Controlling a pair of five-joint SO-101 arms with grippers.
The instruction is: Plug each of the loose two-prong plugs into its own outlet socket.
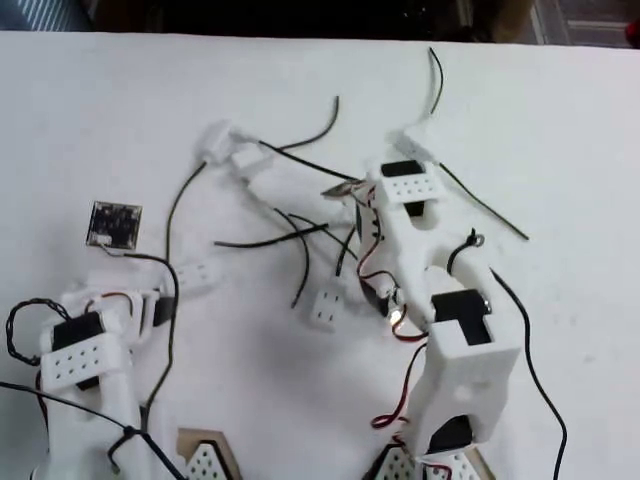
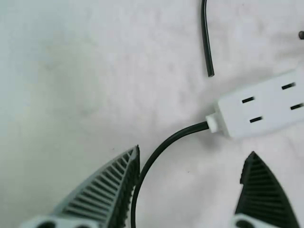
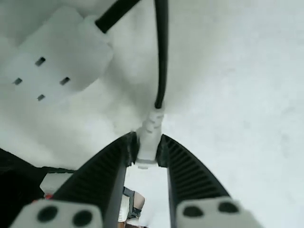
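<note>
My right gripper is shut on a white two-prong plug whose black cord runs away from it. A white outlet block with slots lies just beyond the plug, apart from it. In the high view the right gripper sits at the table's middle, pointing down beside an outlet block near the centre. My left gripper is open over a black cord that enters a white outlet block. That gripper shows at front left beside its block.
Several loose black cords cross the table's middle. Another white block lies at the back left and one more at the back right. A small circuit board sits at the left. A cut cord end lies near the left gripper.
</note>
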